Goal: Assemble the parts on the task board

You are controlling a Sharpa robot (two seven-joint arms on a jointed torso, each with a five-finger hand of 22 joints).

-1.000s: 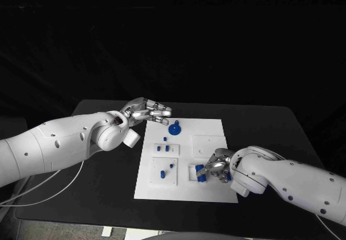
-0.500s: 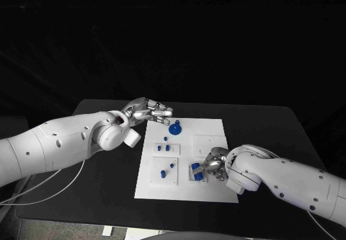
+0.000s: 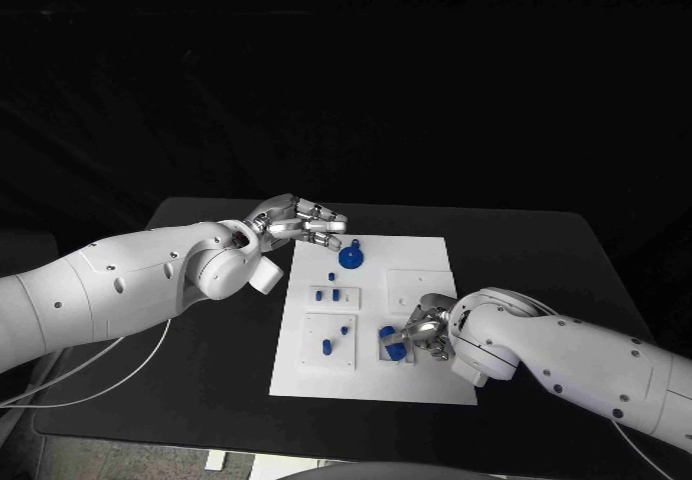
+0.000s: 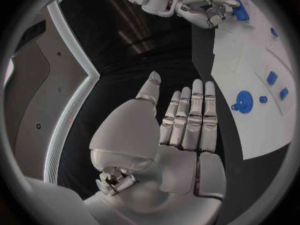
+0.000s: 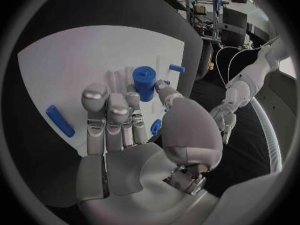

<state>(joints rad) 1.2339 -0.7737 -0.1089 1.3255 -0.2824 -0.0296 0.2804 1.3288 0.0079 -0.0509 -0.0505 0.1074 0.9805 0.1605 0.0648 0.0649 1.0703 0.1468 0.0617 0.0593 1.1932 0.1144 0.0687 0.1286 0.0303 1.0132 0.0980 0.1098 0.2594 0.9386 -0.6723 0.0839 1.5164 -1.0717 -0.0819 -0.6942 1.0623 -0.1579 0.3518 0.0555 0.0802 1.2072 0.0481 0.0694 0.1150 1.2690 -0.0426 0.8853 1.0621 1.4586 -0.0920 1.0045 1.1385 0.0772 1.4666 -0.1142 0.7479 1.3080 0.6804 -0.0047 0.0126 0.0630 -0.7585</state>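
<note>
- Head view: you see the white task board (image 3: 372, 318) in the middle of the black table (image 3: 548, 260). Your left hand (image 3: 296, 222) hovers at the board's far left corner, fingers loosely curled with nothing in them. A round blue disc part (image 3: 349, 258) lies on the board just beside that hand. Your right hand (image 3: 423, 332) is down at the board's near right area, fingers around a blue cylinder part (image 3: 391, 340) in a raised white block. Small blue pegs (image 3: 335, 294) sit in the board's left blocks.
- Left wrist view: your left hand (image 4: 181, 120) is flat, fingers straight and close together, holding nothing, off the board's (image 4: 250, 70) edge. The disc part (image 4: 243, 102) lies on the board near the fingertips. Across the board, the right hand (image 4: 203, 7) closes over a blue part (image 4: 238, 9).
- Right wrist view: your right hand (image 5: 125, 120) reaches over the board (image 5: 81, 60); its fingertips touch the upright blue cylinder (image 5: 144, 83). A long blue peg (image 5: 60, 120) lies on the board beside the fingers. Whether the grip is firm, you cannot tell.
</note>
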